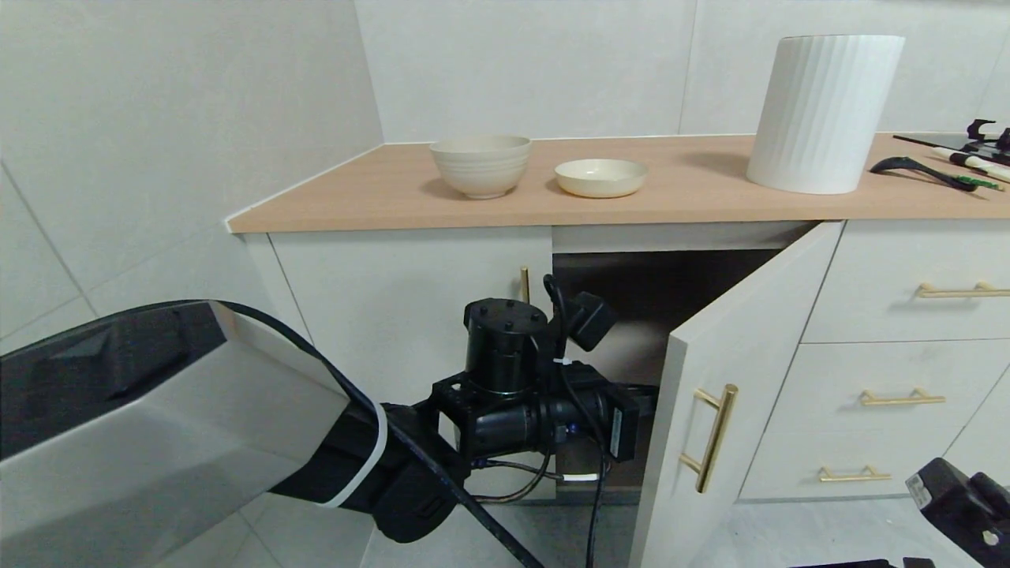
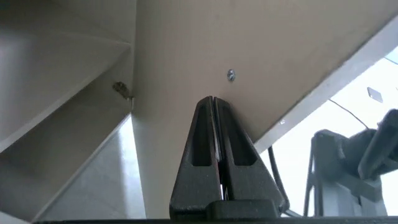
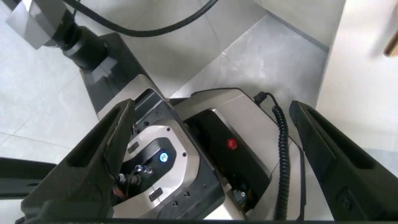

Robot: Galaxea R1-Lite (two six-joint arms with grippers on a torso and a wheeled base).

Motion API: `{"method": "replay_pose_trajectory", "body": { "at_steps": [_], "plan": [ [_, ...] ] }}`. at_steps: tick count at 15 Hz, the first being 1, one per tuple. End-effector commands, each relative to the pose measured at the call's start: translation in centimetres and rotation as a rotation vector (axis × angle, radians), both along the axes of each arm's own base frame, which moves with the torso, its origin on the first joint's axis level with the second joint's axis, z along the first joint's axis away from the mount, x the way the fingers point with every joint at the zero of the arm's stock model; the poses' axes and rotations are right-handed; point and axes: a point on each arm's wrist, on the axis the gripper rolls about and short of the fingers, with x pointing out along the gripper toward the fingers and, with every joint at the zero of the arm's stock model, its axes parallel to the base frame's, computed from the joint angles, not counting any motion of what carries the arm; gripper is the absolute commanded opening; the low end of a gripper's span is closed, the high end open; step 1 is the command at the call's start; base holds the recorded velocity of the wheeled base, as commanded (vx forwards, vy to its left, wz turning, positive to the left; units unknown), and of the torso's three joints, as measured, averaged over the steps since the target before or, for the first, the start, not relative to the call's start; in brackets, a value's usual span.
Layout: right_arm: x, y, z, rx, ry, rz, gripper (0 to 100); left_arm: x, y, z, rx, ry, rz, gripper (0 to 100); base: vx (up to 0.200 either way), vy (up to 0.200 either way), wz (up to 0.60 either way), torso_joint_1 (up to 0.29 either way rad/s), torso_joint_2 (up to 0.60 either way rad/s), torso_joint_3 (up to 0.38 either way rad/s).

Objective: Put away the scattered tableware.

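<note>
Counter (image 1: 694,185): ribbed white canister (image 1: 824,110) upper right; dark utensils (image 1: 939,170) at the right edge.
Cabinet door (image 1: 742,339): open, centre right, covering the left arm's tip.
Tableware: bowl (image 1: 480,164) and shallow dish (image 1: 600,177) on the counter, upper centre, near but apart.
Left gripper (image 2: 212,106): pressed together, holding nothing, near a pale panel's screw (image 2: 231,75).
Right gripper (image 3: 211,107): spread wide, holding nothing.

Looked like a domestic kitchen. Evidence: wood-look countertop (image 1: 694,185) ran over pale base cabinets, with a tiled wall (image 1: 521,63) behind it. A bowl (image 1: 480,164) and a shallow dish (image 1: 600,177) sat on the counter at 12 o'clock, a white ribbed canister (image 1: 824,113) at 1, and cooking utensils (image 1: 939,167) at 2. A cabinet door (image 1: 734,394) stood open at 5. The drawer stack (image 1: 899,347) at 3 to 4 had brass bar handles (image 1: 902,397). The floor (image 3: 267,56) was pale tile.
</note>
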Motion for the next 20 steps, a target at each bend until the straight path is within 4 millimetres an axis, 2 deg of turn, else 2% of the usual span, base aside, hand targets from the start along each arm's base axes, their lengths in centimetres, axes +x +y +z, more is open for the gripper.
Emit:
{"method": "replay_pose_trajectory", "body": {
  "at_steps": [1,5,7,10,12,13,14,15,16,18,19,20],
  "plan": [
    [0.0,0.0,0.0,-0.001,0.002,0.002,100,0.6,-0.7,-0.5,0.007,-0.004,0.024,0,-0.200,0.000,0.00,0.017,0.01,-0.002],
    [0.0,0.0,0.0,-0.001,0.003,0.001,100,1.0,-1.8,-1.0,0.002,-0.010,0.015,0,0.000,0.000,0.00,0.000,0.00,0.000],
    [0.0,0.0,0.0,0.002,0.001,0.001,100,2.1,-2.8,-1.1,-0.004,-0.030,0.065,0,0.000,0.000,0.00,0.000,0.00,0.000],
    [-0.1,-0.1,0.1,0.007,-0.007,0.002,100,1.5,-3.9,-1.5,0.013,-0.047,0.117,0,0.000,0.000,0.00,0.000,0.00,0.000],
    [-0.2,-0.1,0.1,0.007,-0.007,0.003,100,-0.4,-4.8,-0.4,-0.001,-0.064,0.094,0,0.000,0.000,0.00,0.000,0.00,0.000],
    [-0.2,-0.1,0.0,0.007,-0.005,0.006,100,-2.4,-5.3,0.8,-0.018,-0.063,0.042,0,0.000,0.000,0.00,0.000,0.00,0.000],
    [-0.7,-0.4,-0.4,0.005,0.001,0.034,100,-6.4,-6.2,2.2,-0.044,-0.044,-0.107,0,0.000,0.000,0.00,0.000,0.00,0.000],
    [-1.3,-0.6,-0.2,0.031,-0.004,0.083,100,-8.9,-6.4,3.4,-0.069,-0.022,-0.222,0,0.000,0.000,0.00,0.000,0.00,0.000],
    [-1.6,-0.7,-0.1,0.049,-0.004,0.116,100,-9.2,-6.2,3.8,-0.081,-0.021,-0.244,0,0.000,0.000,0.00,0.000,0.00,0.000],
    [-1.8,-0.9,0.0,0.063,-0.009,0.131,100,-8.2,-5.8,3.4,-0.076,-0.020,-0.208,0,0.000,0.000,0.00,0.000,0.00,0.000],
    [-1.9,-1.0,0.1,0.072,-0.017,0.133,100,-6.8,-4.6,2.2,-0.049,-0.004,-0.164,0,0.000,0.000,0.00,0.000,0.00,0.000],
    [-1.8,-1.0,0.2,0.070,-0.017,0.132,100,-5.9,-3.9,1.9,-0.047,-0.006,-0.128,0,0.000,0.000,0.00,0.000,0.00,0.000]
  ]
}}
